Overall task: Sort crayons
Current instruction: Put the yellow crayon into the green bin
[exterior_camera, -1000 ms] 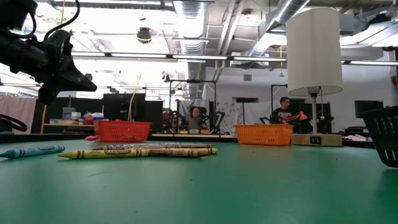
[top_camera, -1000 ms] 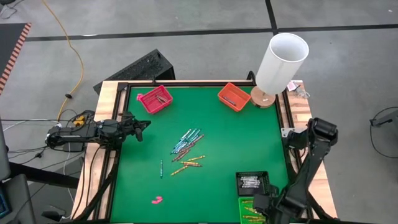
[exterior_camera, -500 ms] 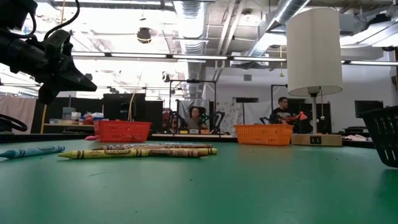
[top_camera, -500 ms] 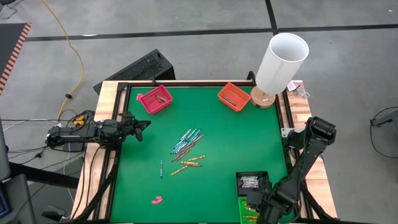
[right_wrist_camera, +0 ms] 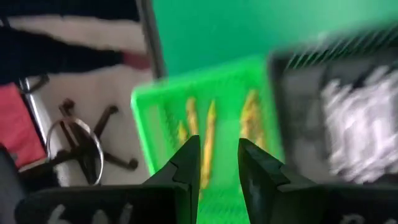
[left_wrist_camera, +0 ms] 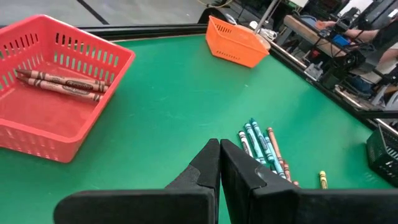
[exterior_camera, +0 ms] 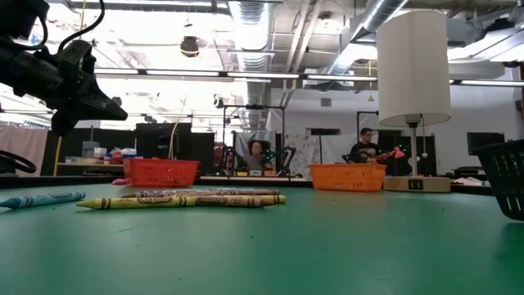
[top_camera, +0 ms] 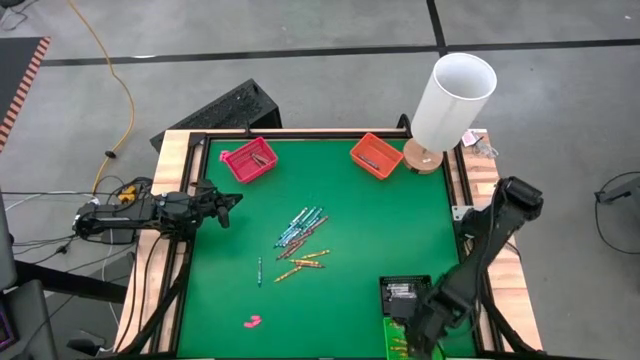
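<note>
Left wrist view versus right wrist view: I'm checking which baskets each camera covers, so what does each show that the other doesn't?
Only the left wrist view shows the red basket holding two brown crayons, the orange basket, the loose crayons on the mat, and the shut left gripper.

Only the right wrist view shows the green basket with yellow crayons inside, and the right gripper, open above it.

Both show the green mat and the black basket, whose pale crayons show only from the right wrist.
</note>
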{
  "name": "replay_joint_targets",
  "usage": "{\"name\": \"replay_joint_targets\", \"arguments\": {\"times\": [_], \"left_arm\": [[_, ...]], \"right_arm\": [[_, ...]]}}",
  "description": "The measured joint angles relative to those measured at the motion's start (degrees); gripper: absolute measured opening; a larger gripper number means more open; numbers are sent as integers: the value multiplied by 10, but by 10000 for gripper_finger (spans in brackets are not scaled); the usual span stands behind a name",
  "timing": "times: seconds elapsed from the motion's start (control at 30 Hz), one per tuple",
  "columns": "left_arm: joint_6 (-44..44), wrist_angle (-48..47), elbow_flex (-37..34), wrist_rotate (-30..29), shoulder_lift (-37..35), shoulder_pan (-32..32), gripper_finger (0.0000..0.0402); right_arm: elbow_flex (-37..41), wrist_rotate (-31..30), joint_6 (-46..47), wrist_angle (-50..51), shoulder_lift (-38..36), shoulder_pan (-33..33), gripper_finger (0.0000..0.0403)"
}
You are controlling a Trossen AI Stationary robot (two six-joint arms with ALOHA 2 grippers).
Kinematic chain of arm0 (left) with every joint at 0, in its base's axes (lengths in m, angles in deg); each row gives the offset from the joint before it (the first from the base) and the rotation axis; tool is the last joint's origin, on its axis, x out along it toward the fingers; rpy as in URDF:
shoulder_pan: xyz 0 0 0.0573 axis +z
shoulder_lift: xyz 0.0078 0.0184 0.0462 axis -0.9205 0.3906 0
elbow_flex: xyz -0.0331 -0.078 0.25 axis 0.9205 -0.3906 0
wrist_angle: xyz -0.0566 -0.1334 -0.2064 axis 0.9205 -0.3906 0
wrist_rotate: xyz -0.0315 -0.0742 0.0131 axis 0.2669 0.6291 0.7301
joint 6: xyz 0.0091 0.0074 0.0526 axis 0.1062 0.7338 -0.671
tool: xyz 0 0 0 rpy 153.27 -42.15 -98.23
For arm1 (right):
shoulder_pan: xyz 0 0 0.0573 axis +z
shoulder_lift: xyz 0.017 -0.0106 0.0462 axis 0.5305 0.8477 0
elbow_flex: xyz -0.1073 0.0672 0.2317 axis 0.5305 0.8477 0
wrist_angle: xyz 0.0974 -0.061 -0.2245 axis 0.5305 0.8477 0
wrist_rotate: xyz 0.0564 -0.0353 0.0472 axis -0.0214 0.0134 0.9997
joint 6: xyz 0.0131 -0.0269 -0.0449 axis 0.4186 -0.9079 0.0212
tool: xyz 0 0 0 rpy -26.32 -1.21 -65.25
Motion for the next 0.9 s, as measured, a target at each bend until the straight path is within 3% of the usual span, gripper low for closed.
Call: {"name": "replay_joint_targets", "arguments": {"times": [0.23, 0.37, 0.63, 0.9], "left_arm": [[1, 0, 0, 0, 0, 0, 0], [9, 0, 0, 0, 0, 0, 0], [24, 0, 0, 1, 0, 0, 0], [34, 1, 0, 3, 0, 0, 0]], "right_arm": [[0, -87, -176, -1, -67, -121, 102], [0, -94, -288, -10, -65, -201, 102], [0, -65, -505, -161, -5, -319, 102], [0, 22, -581, -275, 86, -385, 102]]}}
